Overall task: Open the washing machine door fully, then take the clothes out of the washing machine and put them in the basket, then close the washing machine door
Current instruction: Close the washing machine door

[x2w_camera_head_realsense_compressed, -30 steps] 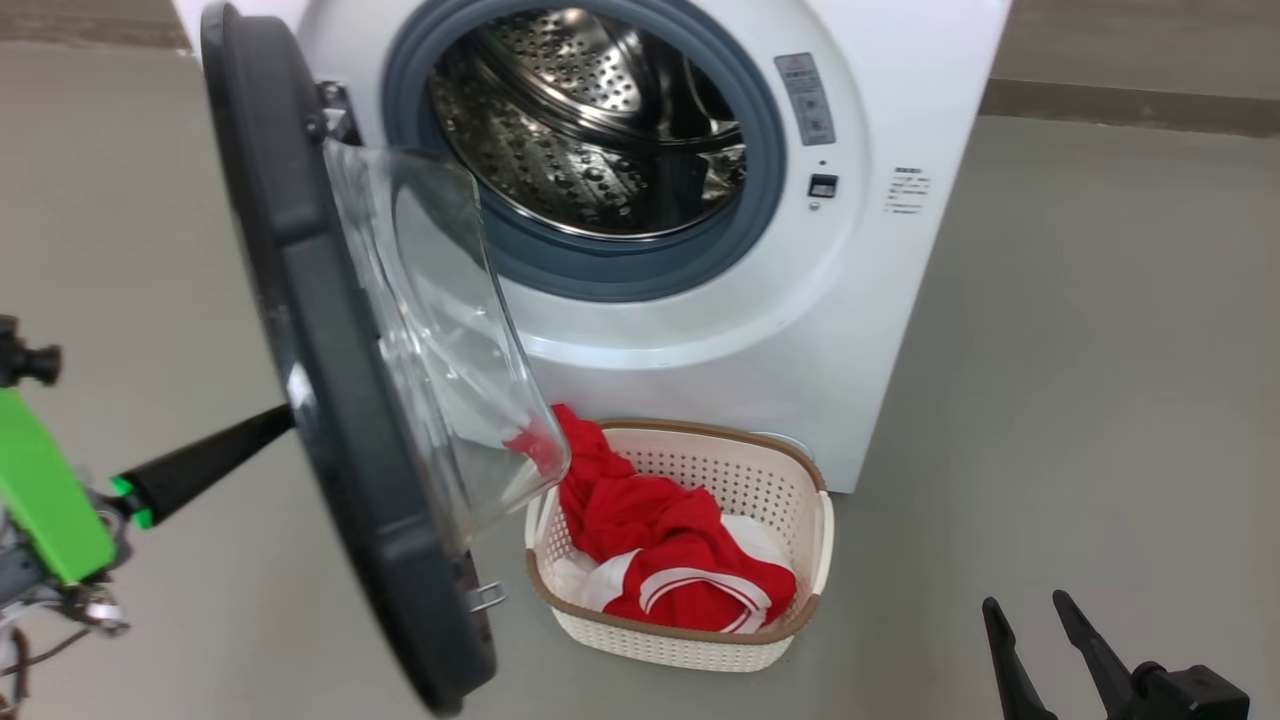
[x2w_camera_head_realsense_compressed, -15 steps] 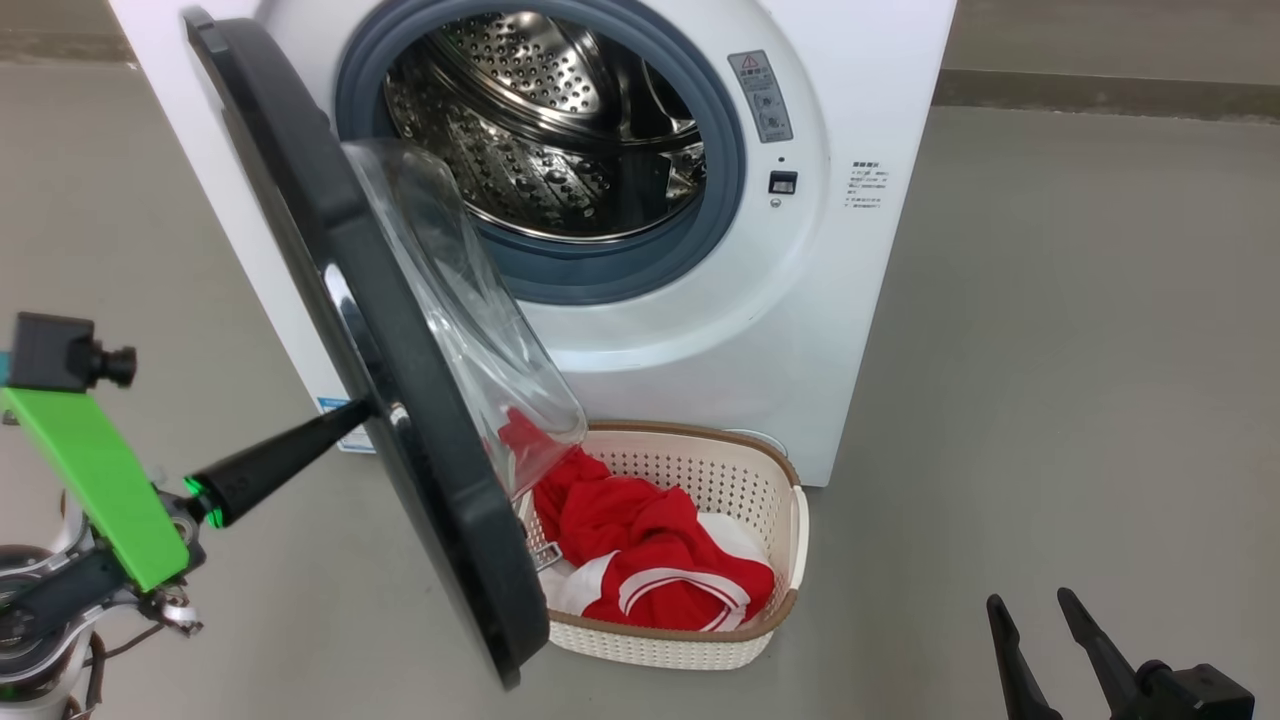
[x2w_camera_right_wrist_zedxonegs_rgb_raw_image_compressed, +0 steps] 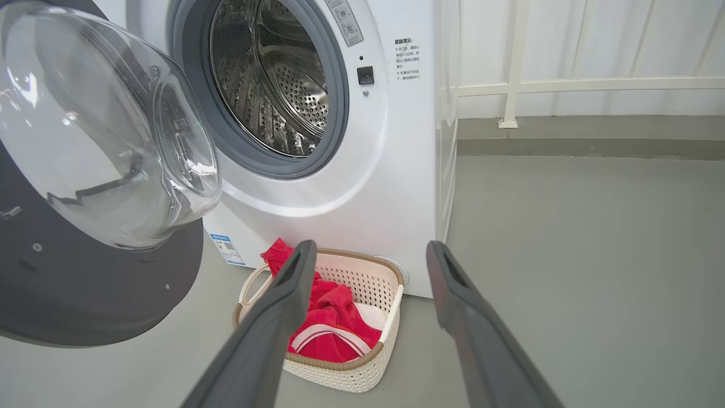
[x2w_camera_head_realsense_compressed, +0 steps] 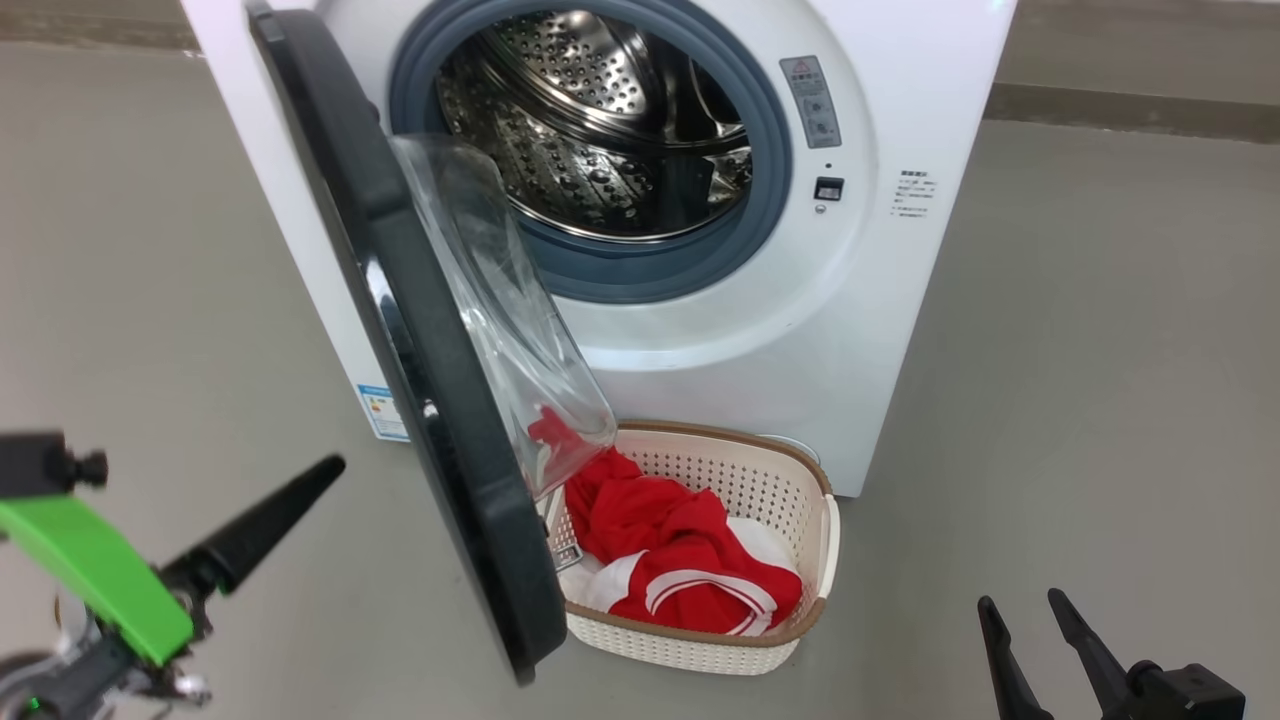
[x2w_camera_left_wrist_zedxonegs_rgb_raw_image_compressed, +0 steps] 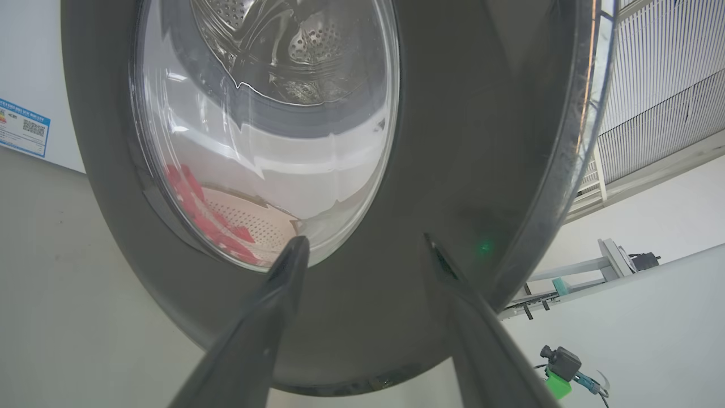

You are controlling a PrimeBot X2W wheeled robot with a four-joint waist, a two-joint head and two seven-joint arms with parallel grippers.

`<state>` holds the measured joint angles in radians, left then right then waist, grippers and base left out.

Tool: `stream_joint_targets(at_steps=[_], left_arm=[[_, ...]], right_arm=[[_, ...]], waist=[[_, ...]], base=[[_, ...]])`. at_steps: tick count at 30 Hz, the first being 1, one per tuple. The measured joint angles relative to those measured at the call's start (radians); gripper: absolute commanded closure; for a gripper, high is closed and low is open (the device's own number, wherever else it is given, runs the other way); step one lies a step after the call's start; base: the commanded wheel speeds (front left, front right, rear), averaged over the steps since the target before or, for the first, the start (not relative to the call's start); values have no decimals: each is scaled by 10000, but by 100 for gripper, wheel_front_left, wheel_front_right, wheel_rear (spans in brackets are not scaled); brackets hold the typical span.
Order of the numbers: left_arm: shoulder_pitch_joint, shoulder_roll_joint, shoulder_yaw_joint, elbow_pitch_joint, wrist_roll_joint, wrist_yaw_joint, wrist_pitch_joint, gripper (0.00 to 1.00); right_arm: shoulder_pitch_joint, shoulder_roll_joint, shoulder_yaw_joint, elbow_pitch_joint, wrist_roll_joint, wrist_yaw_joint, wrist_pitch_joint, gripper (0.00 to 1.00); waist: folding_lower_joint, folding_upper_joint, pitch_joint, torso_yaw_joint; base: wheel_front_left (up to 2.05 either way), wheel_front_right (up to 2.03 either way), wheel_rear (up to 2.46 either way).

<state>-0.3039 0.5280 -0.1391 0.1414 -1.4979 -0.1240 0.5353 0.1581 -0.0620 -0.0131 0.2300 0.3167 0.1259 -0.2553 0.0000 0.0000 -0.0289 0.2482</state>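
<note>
The washing machine (x2w_camera_head_realsense_compressed: pixel 760 330) stands with its steel drum (x2w_camera_head_realsense_compressed: pixel 600 130) showing. The washing machine door (x2w_camera_head_realsense_compressed: pixel 420 380) hangs half open, edge-on to me, its glass bowl over the basket's left end. The basket (x2w_camera_head_realsense_compressed: pixel 765 495) sits on the floor against the machine's front and holds the red and white clothes (x2w_camera_head_realsense_compressed: pixel 660 530). My left gripper (x2w_camera_left_wrist_zedxonegs_rgb_raw_image_compressed: pixel 362 243) is open and faces the door's black outer face (x2w_camera_left_wrist_zedxonegs_rgb_raw_image_compressed: pixel 453 141), a short way off it; one finger (x2w_camera_head_realsense_compressed: pixel 260 535) points at the door. My right gripper (x2w_camera_head_realsense_compressed: pixel 1020 600) is open and empty at the lower right, well clear of the basket (x2w_camera_right_wrist_zedxonegs_rgb_raw_image_compressed: pixel 362 374).
Grey floor lies all around. A blue label (x2w_camera_head_realsense_compressed: pixel 383 410) sits low on the machine's left front. A white railing (x2w_camera_right_wrist_zedxonegs_rgb_raw_image_compressed: pixel 566 85) runs behind the machine on the right. The door's lower edge hangs close to the basket's left rim.
My left gripper was shut with its tip against the door's outer face; it has opened and drawn back from it. The door swung further toward the machine. The head camera shifted.
</note>
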Motion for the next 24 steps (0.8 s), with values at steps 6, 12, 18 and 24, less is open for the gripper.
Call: stream_joint_targets(at_steps=[6,12,18,24], left_arm=[[915,-10,-270,339,313,0,-1101,0],[1806,-96,-696,738,602,0,-2485,0],[2408,-435,-1312,1260,865,0,-4126,0],[2685,-683,-1743,1653,897,0,-5768,0]], right_arm=[[-40,-4,88,19,0,0,0,0],[-246,-6,186,71,0,0,0,0],[-340,-10,249,161,0,0,0,0],[-497,-10,286,190,0,0,0,0]], waist=[[0,0,-45,159],[0,0,-20,165],[0,0,54,113],[0,0,115,61]], base=[[0,0,0],[0,0,0],[0,0,0],[0,0,0]])
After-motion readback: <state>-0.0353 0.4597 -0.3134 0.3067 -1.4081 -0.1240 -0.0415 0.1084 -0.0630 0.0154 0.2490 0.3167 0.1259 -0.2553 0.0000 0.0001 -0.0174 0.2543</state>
